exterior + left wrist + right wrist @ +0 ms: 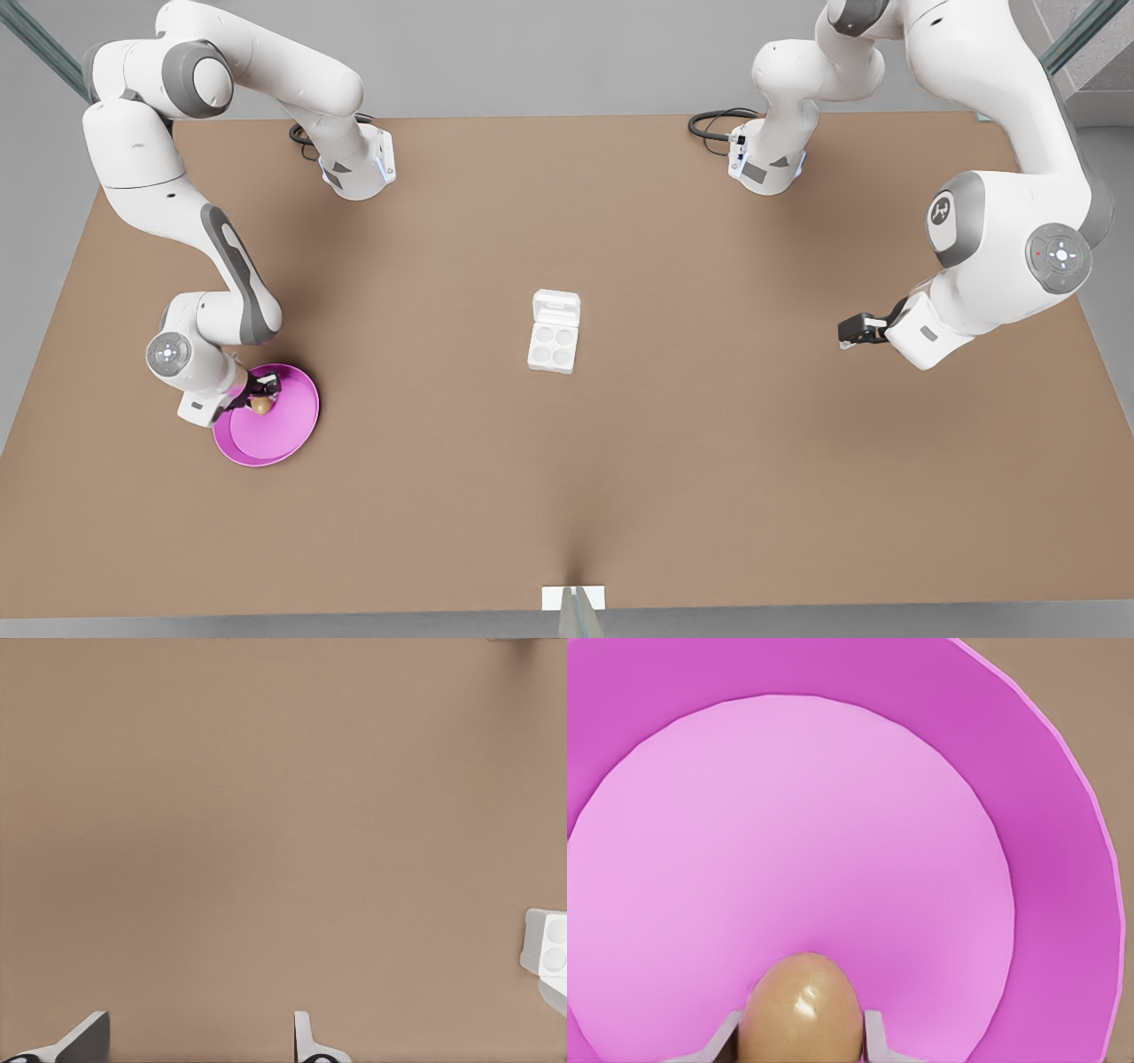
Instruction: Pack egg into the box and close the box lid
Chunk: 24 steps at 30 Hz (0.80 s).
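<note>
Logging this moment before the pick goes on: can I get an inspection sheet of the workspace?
Surface: brown table, bare around the carton.
Job's things: egg over the pink plate; box at centre, four cups empty; box lid open.
Clutter: nothing seen.
Grippers: right gripper, fingers either side of the egg; left gripper waits, open, above bare table at the front view's right.
Cables: black cable at an arm base.
Surroundings: grey floor.

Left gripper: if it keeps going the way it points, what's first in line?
Probably bare table. The left gripper is open over empty tabletop; the box sits off to one side, out of line. Depth is unclear.
</note>
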Each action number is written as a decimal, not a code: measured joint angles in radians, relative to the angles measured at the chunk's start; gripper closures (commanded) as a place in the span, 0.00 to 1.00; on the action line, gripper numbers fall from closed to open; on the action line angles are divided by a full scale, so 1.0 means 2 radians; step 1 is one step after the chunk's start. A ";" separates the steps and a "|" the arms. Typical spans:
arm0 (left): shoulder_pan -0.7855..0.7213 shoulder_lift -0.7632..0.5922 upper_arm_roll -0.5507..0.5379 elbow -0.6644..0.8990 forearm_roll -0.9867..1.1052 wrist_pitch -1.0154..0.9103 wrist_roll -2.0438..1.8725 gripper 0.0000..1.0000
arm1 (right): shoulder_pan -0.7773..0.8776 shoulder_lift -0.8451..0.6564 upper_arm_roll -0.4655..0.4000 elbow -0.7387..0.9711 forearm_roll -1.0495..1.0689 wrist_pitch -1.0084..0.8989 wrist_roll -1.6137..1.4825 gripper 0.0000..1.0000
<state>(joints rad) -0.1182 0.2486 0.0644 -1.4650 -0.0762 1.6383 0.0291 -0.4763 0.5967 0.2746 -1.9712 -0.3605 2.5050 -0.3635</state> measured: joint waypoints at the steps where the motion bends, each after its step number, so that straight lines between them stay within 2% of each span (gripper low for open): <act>1: 0.000 0.000 0.000 0.000 0.000 0.000 0.000 0.00 | 0.000 0.000 0.000 0.000 0.000 0.000 0.000 0.45; 16: -0.012 -0.003 0.000 0.001 0.000 -0.004 -0.008 0.00 | 0.001 0.002 0.001 0.003 0.001 0.006 -0.002 0.45; 18: -0.013 -0.003 -0.001 0.001 0.000 -0.006 -0.014 0.00 | 0.002 0.000 0.011 0.021 0.002 -0.008 -0.003 0.44; 20: -0.024 -0.004 0.000 0.001 0.000 -0.010 -0.021 0.00 | 0.007 0.001 0.031 0.068 0.005 -0.061 -0.002 0.44; 24: -0.022 -0.004 0.000 0.002 0.000 -0.010 -0.021 0.00 | 0.111 0.003 0.037 0.119 0.016 -0.085 0.076 0.44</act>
<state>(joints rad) -0.1624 0.2409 0.0644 -1.4604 -0.0753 1.6183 -0.0138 -0.2544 0.6025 0.3484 -1.7324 -0.3289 2.3347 -0.2117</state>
